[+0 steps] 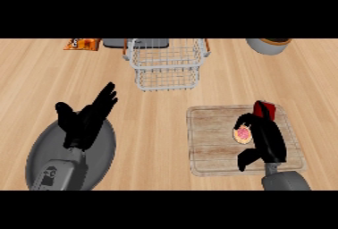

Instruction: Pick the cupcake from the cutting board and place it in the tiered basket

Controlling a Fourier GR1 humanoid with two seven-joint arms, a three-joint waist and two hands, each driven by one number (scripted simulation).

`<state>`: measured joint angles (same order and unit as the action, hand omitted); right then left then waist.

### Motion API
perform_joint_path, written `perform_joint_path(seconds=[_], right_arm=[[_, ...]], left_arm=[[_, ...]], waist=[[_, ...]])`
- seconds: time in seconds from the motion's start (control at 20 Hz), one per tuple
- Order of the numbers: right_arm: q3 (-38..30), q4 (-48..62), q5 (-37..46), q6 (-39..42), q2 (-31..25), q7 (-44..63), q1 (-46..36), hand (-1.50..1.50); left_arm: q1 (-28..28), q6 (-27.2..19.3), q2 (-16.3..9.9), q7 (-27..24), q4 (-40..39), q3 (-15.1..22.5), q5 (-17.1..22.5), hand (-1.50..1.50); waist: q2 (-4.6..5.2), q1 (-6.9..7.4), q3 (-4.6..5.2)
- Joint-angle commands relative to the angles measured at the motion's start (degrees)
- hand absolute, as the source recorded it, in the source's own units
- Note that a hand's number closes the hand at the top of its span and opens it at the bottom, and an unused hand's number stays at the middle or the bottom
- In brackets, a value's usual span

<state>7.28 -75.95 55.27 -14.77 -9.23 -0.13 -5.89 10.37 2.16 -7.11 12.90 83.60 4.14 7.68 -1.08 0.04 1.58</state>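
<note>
One pink-frosted round cupcake (242,133) sits beside the right robot hand (263,134), on one rectangular wooden cutting board (211,134). One wire tiered basket (167,62) stands beyond. Left robot hand (86,118) is released, fingers straight, over one grey oval plate (105,152).

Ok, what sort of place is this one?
Most likely a kitchen counter: a wooden worktop bearing a cutting board with a cupcake, a wire tiered basket and a grey plate.

No legible text, no brand, number or sign anywhere, orange packet (82,44) at far edge of worktop (40,80) printed with marks too small to read, pale marking on left forearm (48,175) undecipherable
</note>
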Motion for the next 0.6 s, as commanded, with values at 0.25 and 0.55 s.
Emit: perform_joint_path(seconds=[0.25, 0.55], right_arm=[[4.6, 1.6, 12.5, 11.4, 4.9, 23.3, 3.3, 1.50], [8.4, -12.2, 11.1, 17.4, 8.9, 33.2, 2.8, 1.50]], left_arm=[[-0.7, 0.0, 0.4, -0.1, 0.9, 0.5, -0.4, 0.00], [-1.0, -0.4, 0.6, -0.7, 0.9, 0.2, -0.8, 0.00]], waist=[[1.07, 0.12, -1.30], [0.81, -0.53, -1.46]])
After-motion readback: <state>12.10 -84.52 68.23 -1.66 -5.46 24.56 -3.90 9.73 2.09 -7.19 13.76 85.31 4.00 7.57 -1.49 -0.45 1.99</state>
